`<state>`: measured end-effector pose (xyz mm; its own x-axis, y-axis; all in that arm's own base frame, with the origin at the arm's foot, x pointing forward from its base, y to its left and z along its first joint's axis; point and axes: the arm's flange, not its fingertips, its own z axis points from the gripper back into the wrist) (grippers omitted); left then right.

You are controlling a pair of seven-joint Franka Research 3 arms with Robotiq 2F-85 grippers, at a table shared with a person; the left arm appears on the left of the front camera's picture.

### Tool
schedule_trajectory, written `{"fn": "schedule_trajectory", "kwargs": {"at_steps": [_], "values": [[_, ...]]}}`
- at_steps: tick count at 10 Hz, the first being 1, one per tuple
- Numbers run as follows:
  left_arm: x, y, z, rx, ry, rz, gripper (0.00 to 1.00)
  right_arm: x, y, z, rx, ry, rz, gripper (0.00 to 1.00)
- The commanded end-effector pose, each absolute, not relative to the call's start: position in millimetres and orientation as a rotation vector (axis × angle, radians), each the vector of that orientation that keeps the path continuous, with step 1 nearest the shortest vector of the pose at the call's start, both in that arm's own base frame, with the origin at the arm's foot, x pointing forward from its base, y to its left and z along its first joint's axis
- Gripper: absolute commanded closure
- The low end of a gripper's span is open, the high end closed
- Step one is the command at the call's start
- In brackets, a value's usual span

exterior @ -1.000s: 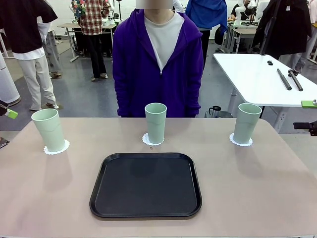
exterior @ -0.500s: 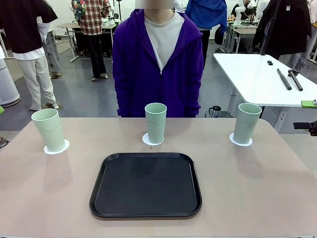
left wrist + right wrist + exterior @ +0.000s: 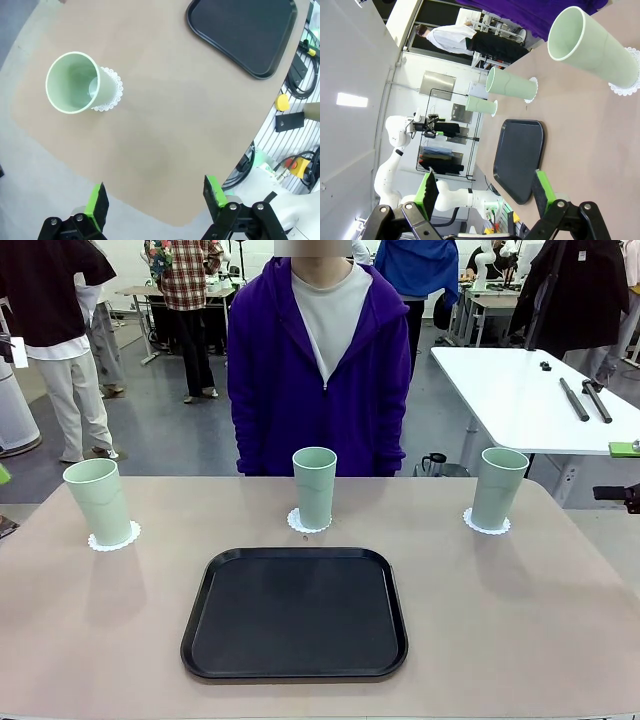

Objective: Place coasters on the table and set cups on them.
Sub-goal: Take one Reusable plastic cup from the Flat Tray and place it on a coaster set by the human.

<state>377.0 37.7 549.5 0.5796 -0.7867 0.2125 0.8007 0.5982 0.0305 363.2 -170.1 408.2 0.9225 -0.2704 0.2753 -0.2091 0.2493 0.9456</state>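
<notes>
Three pale green cups stand upright on the beige table (image 3: 520, 620), each on a white scalloped coaster: the left cup (image 3: 98, 500) on its coaster (image 3: 113, 538), the middle cup (image 3: 314, 487) on its coaster (image 3: 307, 524), the right cup (image 3: 497, 488) on its coaster (image 3: 486, 527). My left gripper (image 3: 156, 200) hangs open and empty above the table's left end, well back from the left cup (image 3: 75, 82) and its coaster (image 3: 113, 93). My right gripper (image 3: 485, 192) is open and empty off the right end, apart from the nearest cup (image 3: 595, 47).
A black rounded-square tray (image 3: 295, 612) with nothing in it lies at the near middle of the table. A person in a purple jacket (image 3: 320, 370) stands at the far side behind the middle cup. A white table (image 3: 520, 390) with dark rods is at the back right.
The left gripper's green fingertip at the left edge of the front view has drawn back almost out of the picture. Cups, coasters, tray and right arm have not moved.
</notes>
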Motion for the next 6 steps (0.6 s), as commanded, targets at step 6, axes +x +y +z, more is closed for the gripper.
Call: {"fn": "schedule_trajectory", "kwargs": {"at_steps": [6], "values": [[377.4,40.3,553.0,-0.042,-0.216,-0.909,0.0,363.8,-169.2,408.3,1.331,-0.436,-0.05,0.0]]}}
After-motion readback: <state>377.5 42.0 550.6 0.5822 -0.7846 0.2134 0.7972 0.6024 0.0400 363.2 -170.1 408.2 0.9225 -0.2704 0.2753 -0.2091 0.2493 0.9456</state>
